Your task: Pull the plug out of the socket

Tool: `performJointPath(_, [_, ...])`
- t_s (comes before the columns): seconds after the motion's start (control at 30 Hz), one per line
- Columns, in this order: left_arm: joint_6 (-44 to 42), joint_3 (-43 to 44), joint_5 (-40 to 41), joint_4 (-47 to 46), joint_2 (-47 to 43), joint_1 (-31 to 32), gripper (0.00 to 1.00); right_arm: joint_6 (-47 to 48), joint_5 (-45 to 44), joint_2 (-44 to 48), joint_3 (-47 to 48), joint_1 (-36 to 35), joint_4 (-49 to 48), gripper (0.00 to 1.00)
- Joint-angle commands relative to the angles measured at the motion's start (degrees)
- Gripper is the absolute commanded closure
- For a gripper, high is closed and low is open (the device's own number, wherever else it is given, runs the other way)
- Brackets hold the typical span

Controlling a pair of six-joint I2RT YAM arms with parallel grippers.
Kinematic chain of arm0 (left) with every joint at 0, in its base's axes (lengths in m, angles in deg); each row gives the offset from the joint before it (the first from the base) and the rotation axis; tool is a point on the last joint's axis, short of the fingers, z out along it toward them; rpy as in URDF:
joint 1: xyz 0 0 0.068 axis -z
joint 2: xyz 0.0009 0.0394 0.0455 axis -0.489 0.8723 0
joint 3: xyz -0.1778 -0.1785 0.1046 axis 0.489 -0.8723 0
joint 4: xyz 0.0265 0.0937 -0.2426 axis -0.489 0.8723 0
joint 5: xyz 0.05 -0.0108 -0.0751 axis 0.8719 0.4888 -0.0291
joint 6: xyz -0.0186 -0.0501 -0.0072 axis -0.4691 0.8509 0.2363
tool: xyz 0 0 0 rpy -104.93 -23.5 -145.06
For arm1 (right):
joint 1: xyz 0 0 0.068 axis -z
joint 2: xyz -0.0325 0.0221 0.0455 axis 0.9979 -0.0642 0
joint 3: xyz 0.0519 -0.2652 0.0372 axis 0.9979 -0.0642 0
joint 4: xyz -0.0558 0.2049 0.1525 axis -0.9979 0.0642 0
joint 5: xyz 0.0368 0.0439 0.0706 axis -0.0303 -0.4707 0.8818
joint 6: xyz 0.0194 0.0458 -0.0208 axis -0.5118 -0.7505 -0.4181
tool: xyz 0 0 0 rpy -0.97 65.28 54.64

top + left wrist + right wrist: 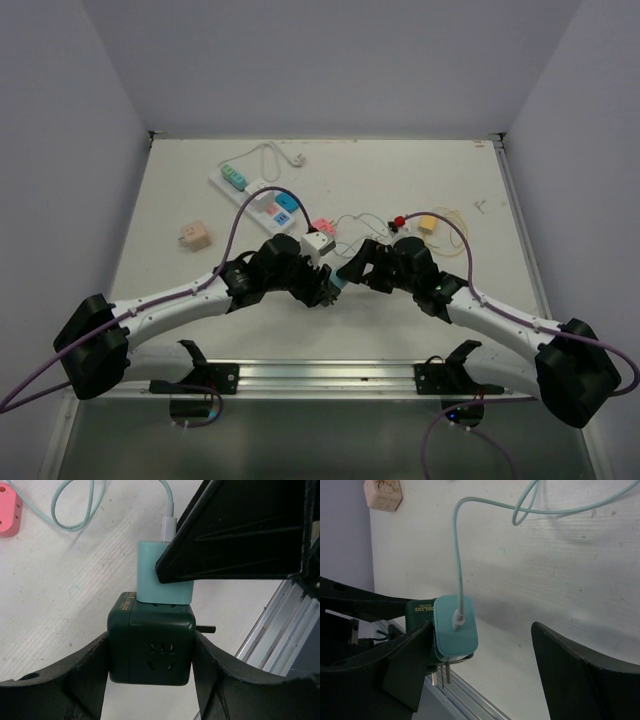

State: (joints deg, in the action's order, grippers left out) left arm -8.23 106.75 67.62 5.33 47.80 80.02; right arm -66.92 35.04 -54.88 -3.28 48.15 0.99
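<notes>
Tabletop [480,180] white and scuffed, power strip [245,188] at rear, pale lavender walls [330,60] around

Mint-green plug [150,575] and matching pale cable [458,555]; dark green cube socket [150,647] with yellow lettering; scuffed white table [60,605]. Elsewhere: a pink adapter [7,510], a beige cube [382,492], and a white power strip [258,192] with teal and blue faces.

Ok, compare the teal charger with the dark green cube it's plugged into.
The teal charger is pale and slim, the dark green cube dark and blocky. The cube is clamped in the left pincer; the charger sits unclamped between the right pincer's open fingers. Both have rounded corners.
</notes>
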Motion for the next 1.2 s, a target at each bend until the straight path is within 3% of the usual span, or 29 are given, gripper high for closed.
performJointPath(0.0, [5.7,-0.4,2.0,-10.4,-2.5,-0.2,1.00,-2.2,3.7,-1.3,1.7,0.1,-6.7,0.18])
performJointPath(0.17, [7.6,-0.5,2.7,-13.0,-1.9,-0.2,1.00,-2.4,4.6,-2.7,1.9,0.0,-8.4,0.26])
performJointPath(0.2, [7.9,-0.5,2.9,-13.2,-1.7,-0.1,1.00,-2.3,4.6,-2.8,2.0,0.0,-8.5,0.36])
performJointPath(0.27, [8.7,-0.6,3.2,-13.9,-1.6,-0.2,1.00,-2.2,4.2,-3.0,2.1,-0.1,-8.9,0.43])
performJointPath(0.4, [10.3,-1.1,2.6,-14.7,-1.3,-0.1,1.00,-2.2,3.9,-4.1,2.1,-0.1,-10.3,0.73])
performJointPath(0.43, [11.1,-1.4,2.5,-14.9,-1.3,-0.1,1.00,-2.2,3.7,-4.3,2.1,-0.1,-10.4,0.85])
performJointPath(0.53, [12.4,-3.0,1.0,-15.6,-1.4,0.0,1.00,-1.1,2.2,-4.4,2.5,-0.2,-10.2,1.00])
performJointPath(1.17, [18.5,-9.7,-6.4,-6.6,0.1,0.8,1.00,8.4,-16.4,-7.0,14.9,1.0,-5.7,1.00])
